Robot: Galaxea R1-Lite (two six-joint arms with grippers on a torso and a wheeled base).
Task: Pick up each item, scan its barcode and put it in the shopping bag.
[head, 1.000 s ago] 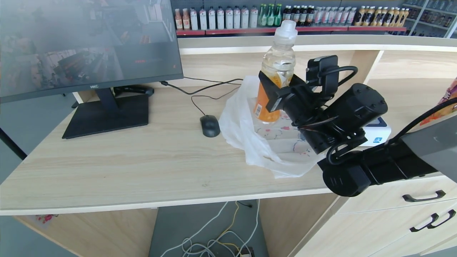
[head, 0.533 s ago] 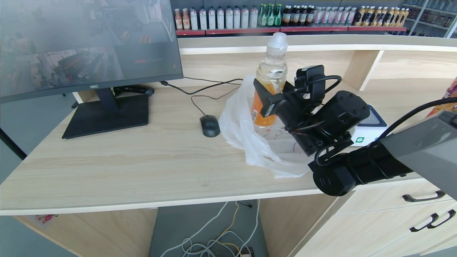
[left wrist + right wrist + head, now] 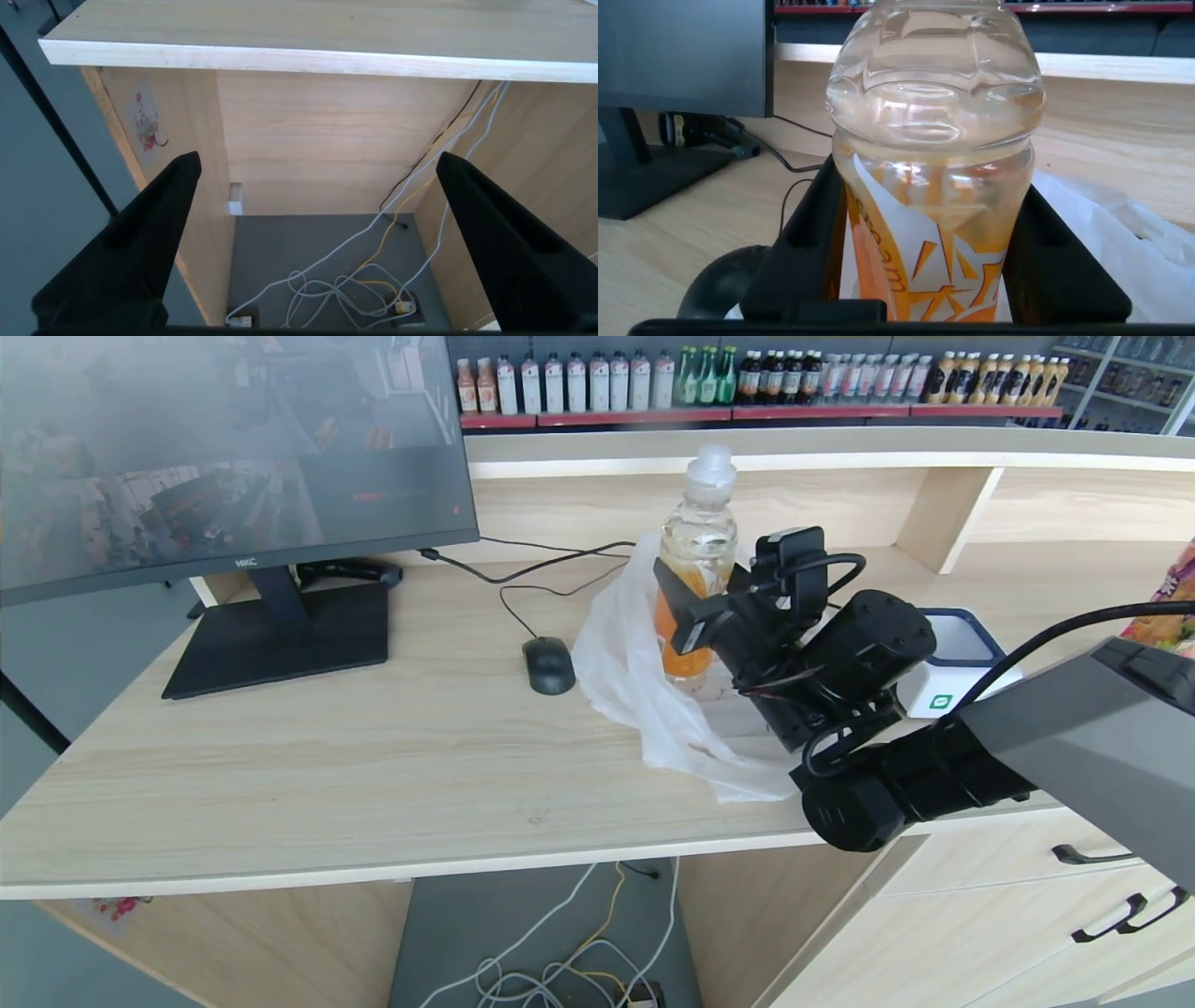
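A clear bottle [image 3: 693, 588] with an orange label and white cap stands upright in my right gripper [image 3: 702, 602], which is shut on its labelled middle. The bottle hangs over the open mouth of the white plastic shopping bag [image 3: 653, 709] lying on the counter. In the right wrist view the bottle [image 3: 932, 196] sits between the two black fingers [image 3: 808, 243]. A white barcode scanner [image 3: 952, 663] with a dark rim sits on the counter behind the right arm. My left gripper [image 3: 318, 243] is open below the counter edge, with nothing between its fingers.
A monitor [image 3: 224, 448] on a black stand occupies the counter's left. A black mouse [image 3: 549, 665] lies just left of the bag, with cables behind it. A raised shelf [image 3: 794, 443] runs along the counter's back. Drawers [image 3: 1102, 859] sit lower right.
My right gripper has carried the bottle down and to the left, toward the bag's mouth. More of the scanner shows behind the arm.
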